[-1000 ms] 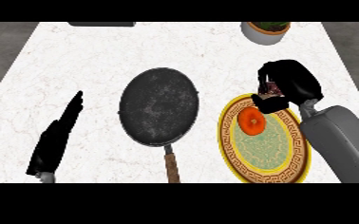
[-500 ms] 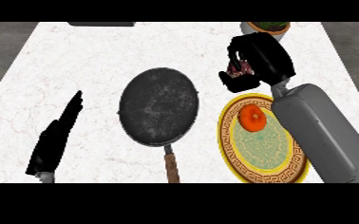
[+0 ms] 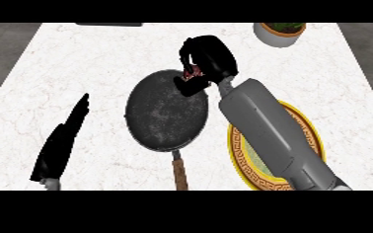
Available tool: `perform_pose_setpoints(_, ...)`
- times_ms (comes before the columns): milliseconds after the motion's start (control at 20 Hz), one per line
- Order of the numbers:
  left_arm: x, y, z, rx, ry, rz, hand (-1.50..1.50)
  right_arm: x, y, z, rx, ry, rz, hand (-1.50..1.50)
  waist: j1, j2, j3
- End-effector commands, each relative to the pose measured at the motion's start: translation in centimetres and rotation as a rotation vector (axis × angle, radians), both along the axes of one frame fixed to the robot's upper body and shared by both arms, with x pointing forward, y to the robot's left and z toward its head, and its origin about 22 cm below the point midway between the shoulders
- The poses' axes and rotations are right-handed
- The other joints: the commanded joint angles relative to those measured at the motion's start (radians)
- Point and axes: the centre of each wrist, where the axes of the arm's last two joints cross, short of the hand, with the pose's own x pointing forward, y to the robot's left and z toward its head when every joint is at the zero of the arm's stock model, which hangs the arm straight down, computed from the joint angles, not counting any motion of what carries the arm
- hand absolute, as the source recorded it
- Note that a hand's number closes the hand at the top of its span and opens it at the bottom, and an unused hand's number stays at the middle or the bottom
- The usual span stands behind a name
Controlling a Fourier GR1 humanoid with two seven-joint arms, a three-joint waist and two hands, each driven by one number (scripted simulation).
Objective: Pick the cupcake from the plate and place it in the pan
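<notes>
My right hand (image 3: 209,59) hangs over the far right rim of the pan (image 3: 164,112), with its fingers and thumb curled round the cupcake (image 3: 194,73). Only a small red and dark scrap of the cupcake shows between my fingers; the rest is hidden in my grasp. It sits above the pan's upper right edge, and I cannot tell whether it touches the pan. My grey right forearm (image 3: 270,128) runs from the lower right up toward the hand, crossing over the plate (image 3: 310,128) and covering most of it, so only the yellow rim with its red patterned band and a sliver of green centre show on either side of the arm. The pan is dark and round, lying flat on the white marbled counter (image 3: 87,64), just left of the plate, with its wooden handle (image 3: 179,173) pointing toward me. My left hand (image 3: 64,140) rests open near the lower left edge, fingers straight and pointing away from me, well apart from the pan. A potted plant (image 3: 280,33) stands at the far right corner of the counter, beyond my right hand.
</notes>
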Motion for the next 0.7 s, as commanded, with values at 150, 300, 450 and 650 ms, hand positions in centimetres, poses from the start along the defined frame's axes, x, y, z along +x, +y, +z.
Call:
perform_pose_setpoints(150, 0.7, -1.3, 0.6, 0.007, -0.012, -0.033, 0.0, 1.0, 3.7, -2.9, -0.033, 0.099, 0.017, 1.5, 0.031, 0.007, 0.0)
perform_pose_setpoints(300, 1.0, -1.8, -0.4, 0.005, -0.021, -0.051, 0.0, -0.1, 4.6, -4.6, -0.069, 0.153, 0.001, 1.5, 0.045, 0.009, -0.001)
perform_pose_setpoints(450, 0.7, -0.3, -0.3, 0.002, -0.004, -0.062, 0.0, 0.2, 4.1, -6.1, -0.172, 0.151, 0.027, 1.5, 0.073, 0.015, -0.001)
perform_pose_setpoints(650, 2.1, -1.8, 0.9, 0.012, -0.038, -0.102, 0.0, -0.7, 3.4, -7.9, -0.082, 0.386, 0.028, 1.5, 0.107, 0.025, 0.0)
